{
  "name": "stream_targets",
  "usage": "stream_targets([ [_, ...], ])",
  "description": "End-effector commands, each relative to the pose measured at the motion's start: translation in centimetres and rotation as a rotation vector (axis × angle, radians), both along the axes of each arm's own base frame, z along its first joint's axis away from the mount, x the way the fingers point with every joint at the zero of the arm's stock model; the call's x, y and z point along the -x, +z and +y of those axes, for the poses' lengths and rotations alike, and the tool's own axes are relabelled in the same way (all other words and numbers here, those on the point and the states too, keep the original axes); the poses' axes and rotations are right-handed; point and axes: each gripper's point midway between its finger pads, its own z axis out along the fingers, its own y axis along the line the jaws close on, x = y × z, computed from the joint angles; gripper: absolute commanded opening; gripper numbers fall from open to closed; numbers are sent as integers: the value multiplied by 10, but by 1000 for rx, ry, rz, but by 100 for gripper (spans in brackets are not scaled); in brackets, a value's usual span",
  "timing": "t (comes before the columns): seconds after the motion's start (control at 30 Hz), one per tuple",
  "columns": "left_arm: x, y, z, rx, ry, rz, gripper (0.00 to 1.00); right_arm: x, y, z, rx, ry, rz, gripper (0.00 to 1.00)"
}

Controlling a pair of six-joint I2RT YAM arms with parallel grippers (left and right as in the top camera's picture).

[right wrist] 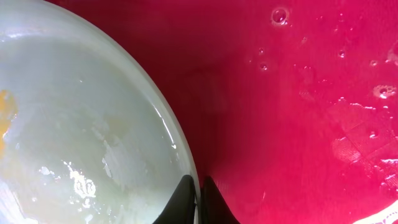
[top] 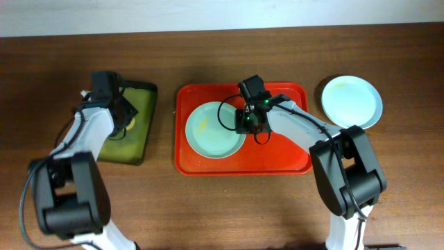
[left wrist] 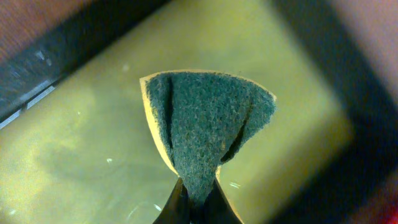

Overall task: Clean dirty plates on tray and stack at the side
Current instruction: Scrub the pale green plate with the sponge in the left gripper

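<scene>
Dirty plate: centre frame, left half of red tray.
My right fingers: pinching its right rim; plate lies leftward.
My left fingers: far left, pinching green sponge.

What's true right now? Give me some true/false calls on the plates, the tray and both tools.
1. Two plates sit on the red tray. False: only the mint plate lies on the red tray; a second plate lies on the table to its right.
2. The right tool is pinching the mint plate's rim. True.
3. The left tool is empty. False: the left tool is shut on a sponge above the dark green tray.
4. The mint plate shows a yellowish smear. True.
</scene>
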Motion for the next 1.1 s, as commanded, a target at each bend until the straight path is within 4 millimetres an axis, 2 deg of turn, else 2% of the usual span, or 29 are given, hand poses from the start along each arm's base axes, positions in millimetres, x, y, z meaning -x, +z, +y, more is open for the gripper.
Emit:
stream_targets([
  [0.0, 9, -45, -11, 71, -13, 100, 0, 19, -37, -21, 118, -25, 69, 4],
  [0.03, 12, -55, -11, 73, -12, 125, 0, 19, -37, -21, 118, -25, 69, 4],
  [0.07, 11, -54, -10, 72, -13, 123, 0, 19, -37, -21, 117, -25, 69, 4],
  [0.1, 5, -38, -10, 52, -60, 94, 0, 20, -37, -20, 114, -23, 71, 4],
  [0.13, -2, -10, -9, 24, -114, 52, 0, 22, -37, -17, 97, -16, 82, 4],
  [0.17, -3, 29, -10, 10, -125, -12, 0, 24, -38, -18, 99, -16, 90, 4],
  [0.2, -1, 67, -13, -1, -132, -83, 0, 24, -38, -17, 96, -15, 92, 4],
  [0.23, 3, 94, -22, 12, -156, -139, 0, 26, -37, -14, 80, -5, 99, 4],
  [0.27, 8, 122, -45, 54, -213, -203, 0, 30, -36, -2, 22, 69, 115, 4],
  [0.3, 12, 133, -74, 117, -291, -225, 0, 33, -32, 7, -25, 123, 124, 4],
  [0.33, 16, 130, -109, 170, -377, -212, 0, 35, -30, 12, -51, 138, 132, 4],
  [0.37, 25, 113, -146, 183, -466, -162, 0, 39, -29, 12, -45, 192, 136, 4],
  [0.4, 31, 96, -173, 189, -532, -112, 0, 42, -24, 10, -31, 238, 139, 4],
  [0.47, 39, 64, -212, 195, -622, -32, 0, 43, -12, -3, -16, 233, 184, 4],
  [0.5, 44, 44, -234, 196, -672, 8, 0, 49, -9, -10, -1, 334, 201, 4],
  [0.6, 63, 6, -264, 193, -749, 110, 0, 47, -9, -17, -6, 316, 208, 4],
  [0.67, 71, -7, -275, 191, -771, 145, 0, 43, -9, -23, -12, 264, 213, 4],
  [0.73, 71, -15, -283, 187, -787, 146, 0, 41, -9, -24, -14, 261, 208, 4],
  [0.77, 68, -25, -278, 144, -776, 155, 0, 41, -10, -23, -13, 263, 206, 4],
  [0.87, 65, -62, -241, -69, -733, 242, 0, 38, -10, -22, -16, 263, 195, 4],
  [0.9, 63, -67, -222, -180, -728, 267, 0, 38, -9, -22, -17, 263, 193, 4],
  [0.93, 59, -62, -198, -324, -686, 281, 0, 38, -10, -22, -16, 263, 193, 4],
  [0.97, 55, -47, -174, -471, -646, 293, 0, 37, -10, -21, -17, 263, 190, 4],
  [1.0, 54, -32, -162, -548, -627, 305, 0, 37, -10, -21, -17, 263, 190, 4],
  [1.07, 48, -7, -166, -532, -618, 252, 0, 36, -10, -21, -19, 258, 187, 4],
])
